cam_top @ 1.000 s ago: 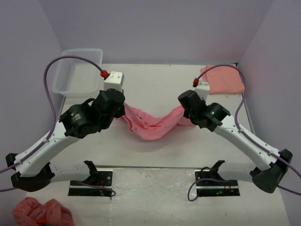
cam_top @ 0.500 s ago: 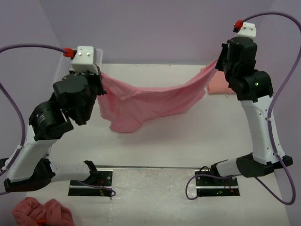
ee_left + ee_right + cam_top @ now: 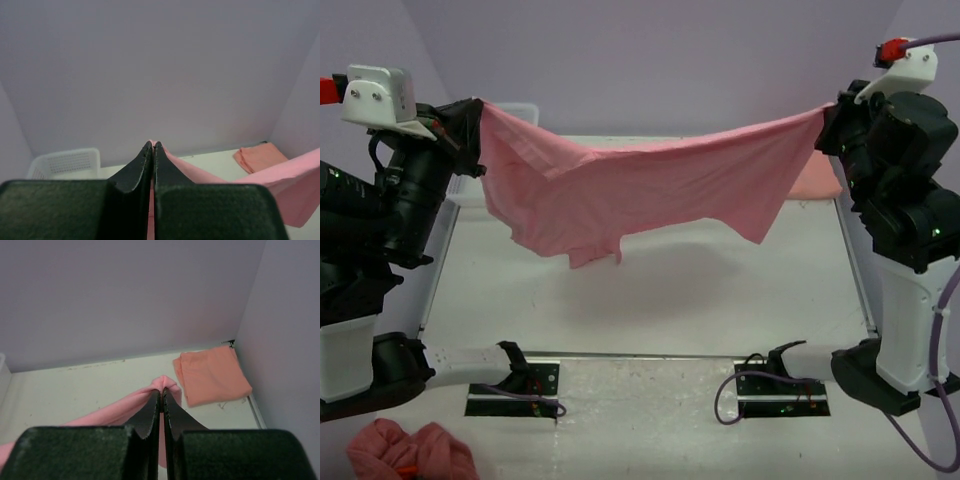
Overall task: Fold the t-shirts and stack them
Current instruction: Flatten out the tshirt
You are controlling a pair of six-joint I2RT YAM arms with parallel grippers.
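A rose-pink t-shirt (image 3: 650, 190) hangs stretched in the air between both arms, well above the table, its lower edge drooping at the left. My left gripper (image 3: 478, 108) is shut on its left corner; in the left wrist view the closed fingers (image 3: 153, 146) pinch pink cloth (image 3: 300, 170). My right gripper (image 3: 825, 112) is shut on its right corner, and pink cloth (image 3: 165, 384) bulges over the closed fingertips in the right wrist view. A folded salmon-orange t-shirt (image 3: 212, 375) lies at the back right corner of the table, partly hidden in the top view (image 3: 820, 182).
A white plastic basket (image 3: 65, 162) stands at the back left, mostly hidden behind the shirt in the top view. A crumpled pink cloth (image 3: 410, 450) lies off the table at the front left. Lilac walls close in the back and sides.
Both arms have risen and spread apart, lifting the pink t-shirt off the table and pulling it taut between them.
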